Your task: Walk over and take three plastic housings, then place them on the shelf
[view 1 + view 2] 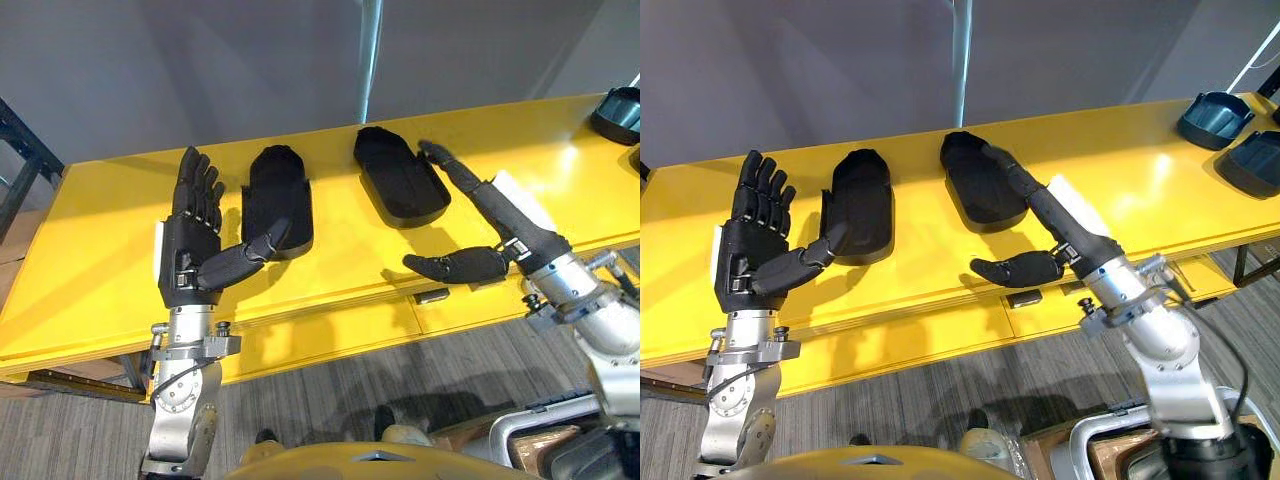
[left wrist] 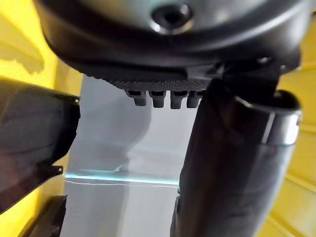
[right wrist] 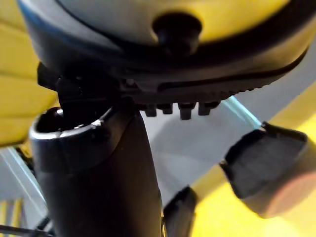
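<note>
On table [image 1: 100, 250], left hand [image 1: 190, 240], fingers straight, thumb at left housing [image 1: 278, 195]; right hand [image 1: 498, 215] likewise by right housing [image 1: 400, 180]; pinch each wall squarely before lifting.

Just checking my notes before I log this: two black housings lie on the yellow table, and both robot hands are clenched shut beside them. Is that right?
Not quite. The left housing and the right housing do lie on the yellow table, but the hands are open, not clenched: the left eye view shows the left hand and the right hand with straight fingers.
</note>
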Controlling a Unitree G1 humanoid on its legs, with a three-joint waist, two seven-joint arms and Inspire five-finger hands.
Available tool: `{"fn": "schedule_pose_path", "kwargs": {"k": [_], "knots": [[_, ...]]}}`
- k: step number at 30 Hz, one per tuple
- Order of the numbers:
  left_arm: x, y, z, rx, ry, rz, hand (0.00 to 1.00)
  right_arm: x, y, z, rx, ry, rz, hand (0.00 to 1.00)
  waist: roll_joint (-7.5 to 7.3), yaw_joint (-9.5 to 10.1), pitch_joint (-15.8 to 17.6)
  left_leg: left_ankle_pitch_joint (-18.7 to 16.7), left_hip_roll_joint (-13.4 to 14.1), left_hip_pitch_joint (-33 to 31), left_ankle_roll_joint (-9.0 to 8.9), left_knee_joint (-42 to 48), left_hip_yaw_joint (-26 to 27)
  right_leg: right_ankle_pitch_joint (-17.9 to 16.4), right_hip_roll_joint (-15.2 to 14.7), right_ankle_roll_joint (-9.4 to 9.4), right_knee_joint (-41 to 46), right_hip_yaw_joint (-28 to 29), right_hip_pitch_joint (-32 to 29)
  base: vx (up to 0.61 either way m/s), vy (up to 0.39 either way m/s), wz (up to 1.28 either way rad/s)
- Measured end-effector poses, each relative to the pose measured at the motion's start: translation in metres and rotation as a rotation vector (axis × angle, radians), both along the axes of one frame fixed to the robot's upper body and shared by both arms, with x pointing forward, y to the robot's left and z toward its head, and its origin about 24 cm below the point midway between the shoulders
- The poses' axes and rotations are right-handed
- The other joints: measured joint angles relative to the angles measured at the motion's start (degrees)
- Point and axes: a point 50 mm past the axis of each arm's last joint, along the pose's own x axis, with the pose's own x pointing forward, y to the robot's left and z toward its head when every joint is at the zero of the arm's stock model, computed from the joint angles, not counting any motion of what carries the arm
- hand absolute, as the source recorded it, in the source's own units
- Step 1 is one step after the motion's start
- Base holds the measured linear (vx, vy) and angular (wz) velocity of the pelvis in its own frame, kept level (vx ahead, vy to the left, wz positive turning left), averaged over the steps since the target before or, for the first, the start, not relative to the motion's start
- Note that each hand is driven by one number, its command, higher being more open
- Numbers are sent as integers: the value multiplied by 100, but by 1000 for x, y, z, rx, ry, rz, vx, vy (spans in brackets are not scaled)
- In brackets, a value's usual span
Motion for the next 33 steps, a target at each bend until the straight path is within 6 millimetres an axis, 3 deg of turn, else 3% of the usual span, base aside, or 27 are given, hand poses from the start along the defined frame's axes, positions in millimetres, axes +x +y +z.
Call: {"fn": "schedule_pose_path", "kwargs": {"k": [3,8,14,25,33], "knots": [[0,3,-1,7,5,10,100,17,-20,15,-89,28,-61,100,-21,8,3,2,0,-19,-2,-1,-38,0,0,0,-1,-41,1,11,-3,7],[0,3,0,11,4,7,100,24,-30,22,-130,55,-87,100,-102,2,-19,2,0,-25,-2,-4,-73,0,-3,0,-1,-80,19,10,-3,4],[0,3,-1,22,6,0,100,29,-38,1,-127,215,-97,100,-258,16,-60,3,-14,3,1,-10,-81,-1,-19,1,-7,-89,73,0,0,0],[1,4,-10,43,47,-15,100,30,-43,-34,-158,457,-55,100,-268,67,-67,14,-11,17,7,-9,-114,0,-19,1,-7,-103,115,0,0,0],[1,5,-10,44,45,-10,100,34,-46,-40,-196,486,-71,100,-317,166,-40,17,-12,1,4,-2,-202,-1,-20,0,-7,-157,144,-4,-1,2]]}}
